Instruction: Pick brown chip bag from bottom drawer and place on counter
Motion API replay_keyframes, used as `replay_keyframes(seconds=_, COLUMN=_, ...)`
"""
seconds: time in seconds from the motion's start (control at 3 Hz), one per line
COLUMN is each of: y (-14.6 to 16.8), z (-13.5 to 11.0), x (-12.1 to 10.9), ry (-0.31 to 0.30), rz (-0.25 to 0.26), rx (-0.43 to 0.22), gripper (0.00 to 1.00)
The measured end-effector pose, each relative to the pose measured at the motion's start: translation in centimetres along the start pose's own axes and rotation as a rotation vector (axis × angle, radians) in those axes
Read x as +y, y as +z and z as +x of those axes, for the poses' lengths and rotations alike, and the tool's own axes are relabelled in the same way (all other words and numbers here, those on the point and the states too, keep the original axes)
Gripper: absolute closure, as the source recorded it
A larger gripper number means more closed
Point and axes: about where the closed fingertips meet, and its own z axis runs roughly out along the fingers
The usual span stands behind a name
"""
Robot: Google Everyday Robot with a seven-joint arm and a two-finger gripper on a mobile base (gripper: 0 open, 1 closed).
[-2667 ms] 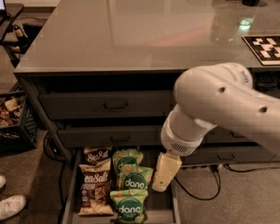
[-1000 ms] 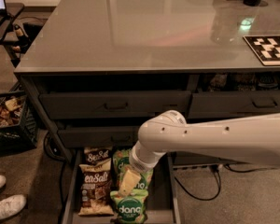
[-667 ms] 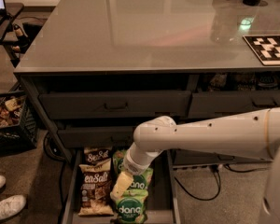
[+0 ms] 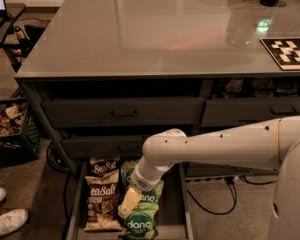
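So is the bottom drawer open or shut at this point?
Open: the drawer is pulled out, with brown bags and green bags showing inside. The claw hangs over the green bags.

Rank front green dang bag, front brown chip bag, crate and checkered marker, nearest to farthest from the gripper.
1. Front green dang bag, under the gripper, in the drawer.
2. Front brown chip bag, alongside.
3. Crate, on floor.
4. Checkered marker, on counter.

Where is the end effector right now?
Low in the camera view, the end effector hangs over the bottom drawer, above green bags, beside the brown chip bags.
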Motion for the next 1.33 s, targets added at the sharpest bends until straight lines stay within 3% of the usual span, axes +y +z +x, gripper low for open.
replay_keyframes(seconds=0.33, y=4.1, z=0.9, x=0.3, ry=0.008, rz=-0.004, rx=0.009, gripper=0.0)
replay_keyframes(seconds=0.67, y=8.4, z=1.0, x=-0.8, ry=0.085, rz=0.012, rx=-0.077, gripper=0.0)
replay_keyframes(seconds=1.0, y=11.3, z=-0.9, x=-1.7, ry=0.159, rz=-0.025, rx=-0.199, gripper=0.0)
replay_keyframes(seconds=1.33, y=11.9, z=-0.9, x=-1.7, ry=0.156, rz=-0.035, rx=-0.203, gripper=0.0)
